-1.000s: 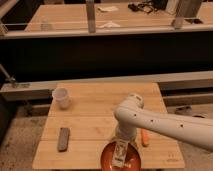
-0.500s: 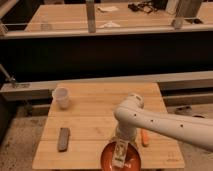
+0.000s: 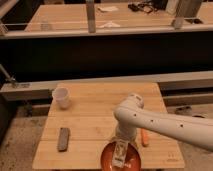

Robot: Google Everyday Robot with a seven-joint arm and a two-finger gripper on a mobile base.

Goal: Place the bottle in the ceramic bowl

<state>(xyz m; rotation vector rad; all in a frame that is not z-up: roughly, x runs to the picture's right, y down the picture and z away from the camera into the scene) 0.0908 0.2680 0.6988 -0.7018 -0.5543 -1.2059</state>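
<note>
The orange-red ceramic bowl (image 3: 109, 159) sits at the front edge of the wooden table (image 3: 95, 112), right of middle. The pale cream bottle (image 3: 119, 153) with dark label marks lies over the bowl's middle, its long axis pointing toward me. My gripper (image 3: 121, 143) comes down from the white arm (image 3: 165, 125) and is right at the bottle's far end, above the bowl. The arm hides the bowl's far rim.
A white cup (image 3: 61, 97) stands at the table's left back. A dark flat oblong object (image 3: 63, 138) lies at the front left. A small orange stick (image 3: 145, 137) lies right of the bowl. A dark partition and another table are behind.
</note>
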